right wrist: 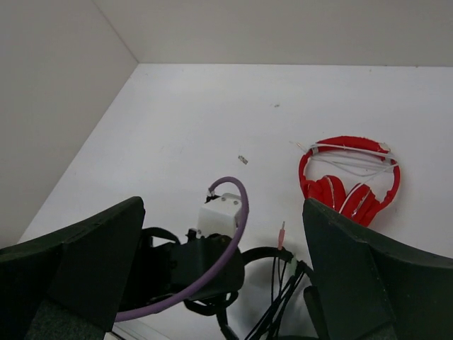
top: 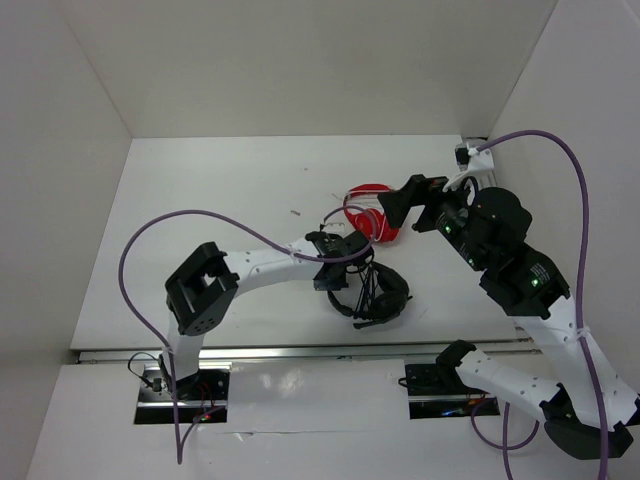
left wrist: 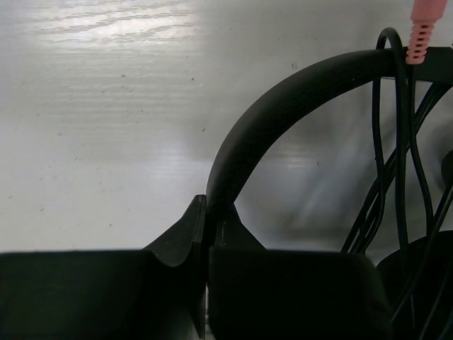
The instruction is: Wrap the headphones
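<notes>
The black headphones [top: 380,292] lie at the table's middle, their thin cable [left wrist: 400,177] looped in several strands over the headband [left wrist: 283,106], with a pink plug [left wrist: 421,28] poking up by the band. My left gripper [left wrist: 207,205] is shut on the headband's lower end. From above, that left gripper [top: 345,262] sits at the headset's left side. My right gripper [top: 397,207] hovers open above and behind it, holding nothing. In the right wrist view, the right gripper [right wrist: 223,205] frames the headband [right wrist: 265,253] and cable [right wrist: 283,301] below.
Red-and-white headphones [top: 370,215] lie just behind the black set, under the right gripper, and show again [right wrist: 350,184] in the right wrist view. White walls enclose the table on three sides. A purple hose [top: 190,225] arcs over the left arm.
</notes>
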